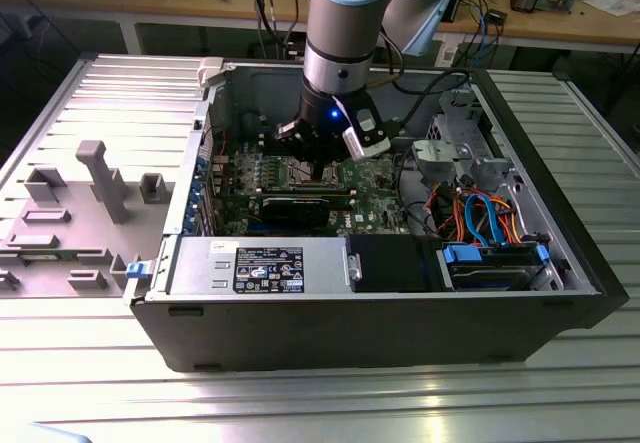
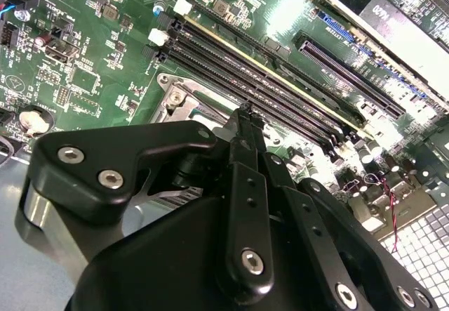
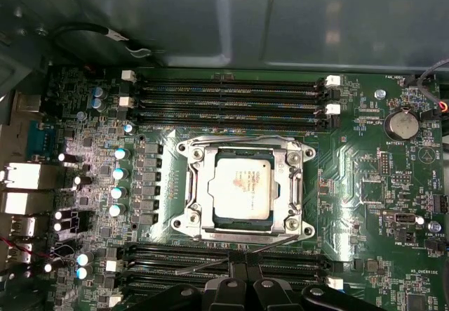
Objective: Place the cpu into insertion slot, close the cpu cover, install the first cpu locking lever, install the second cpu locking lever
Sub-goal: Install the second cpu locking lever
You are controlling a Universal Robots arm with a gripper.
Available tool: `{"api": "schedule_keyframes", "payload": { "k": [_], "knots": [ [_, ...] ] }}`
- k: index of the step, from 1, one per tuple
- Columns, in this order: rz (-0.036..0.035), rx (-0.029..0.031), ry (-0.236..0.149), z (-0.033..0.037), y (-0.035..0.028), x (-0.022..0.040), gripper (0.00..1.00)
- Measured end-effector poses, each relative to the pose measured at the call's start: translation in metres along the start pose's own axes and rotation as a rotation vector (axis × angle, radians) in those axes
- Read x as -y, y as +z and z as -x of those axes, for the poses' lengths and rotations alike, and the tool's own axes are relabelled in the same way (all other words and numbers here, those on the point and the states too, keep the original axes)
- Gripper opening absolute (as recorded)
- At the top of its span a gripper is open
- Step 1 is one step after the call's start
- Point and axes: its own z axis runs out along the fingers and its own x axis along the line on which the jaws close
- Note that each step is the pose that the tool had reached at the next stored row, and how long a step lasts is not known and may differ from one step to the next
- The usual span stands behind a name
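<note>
Fingers [image 3: 238,260] pinched together, seemingly empty, at insertion slot [image 3: 191,216] edge; cpu [image 3: 243,183] seated inside, just beyond tips.

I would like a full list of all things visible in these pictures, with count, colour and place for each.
computer case: one, dark grey, lying open on the metal table.
motherboard: one, green, on the case floor.
cpu: one, silvery-grey, seated in the insertion slot at the board's centre.
cpu cover: one, silvery frame, down around the cpu.
memory slots: several, black, long rows on two opposite sides of the socket.
power supply box: one, grey with a black label, along the case's near wall.
cables: a bundle, orange, blue and black, at the exterior view's right.
grey fixture: one, on the table at the exterior view's left.
gripper: one, black, fingers together, just over the socket's edge.
</note>
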Motion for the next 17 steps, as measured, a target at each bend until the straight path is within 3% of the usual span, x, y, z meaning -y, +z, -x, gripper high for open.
{"api": "schedule_keyframes", "payload": {
  "k": [4,9,13,17],
  "knots": [
    [0.0001,0.0001,0.000,-0.0004,0.0001,0.0000,0.11],
    [0.0010,0.0000,0.000,-0.0066,0.0013,0.0001,0.11],
    [0.0101,0.0005,-0.001,-0.0105,0.0045,0.0035,0.11],
    [0.0141,0.0006,-0.001,-0.0126,0.0074,0.0080,0.11]
  ]
}}
